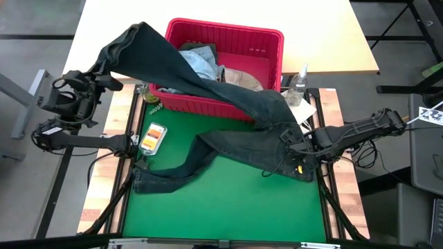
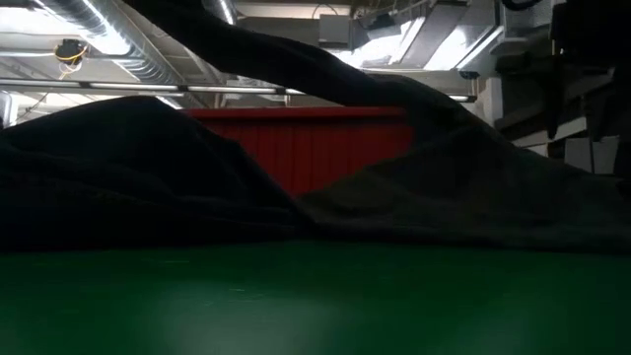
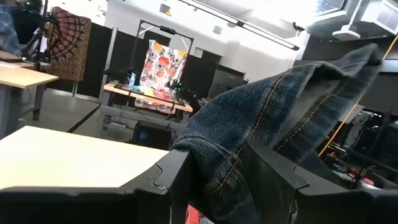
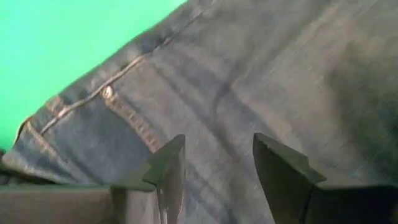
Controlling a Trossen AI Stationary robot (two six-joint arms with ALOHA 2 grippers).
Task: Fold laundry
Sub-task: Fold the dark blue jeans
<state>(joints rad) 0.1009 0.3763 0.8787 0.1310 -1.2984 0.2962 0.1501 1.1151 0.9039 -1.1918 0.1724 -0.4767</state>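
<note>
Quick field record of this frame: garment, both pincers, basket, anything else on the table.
garment: dark navy denim jeans, one leg lifted across the basket, the rest spread on the green mat
left pincer: raised off the table's left edge, shut on the jeans' leg end
right pincer: low over the jeans near the waistband, fingers apart, no grip seen
basket: red plastic basket, holding light blue denim and a beige piece
other: clear bottle beside the basket

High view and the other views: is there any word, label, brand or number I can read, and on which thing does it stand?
No text can be read in any view.
The small orange and white packet on the green mat: its print is too small to read.
The clear bottle beside the red basket: no readable label.
</note>
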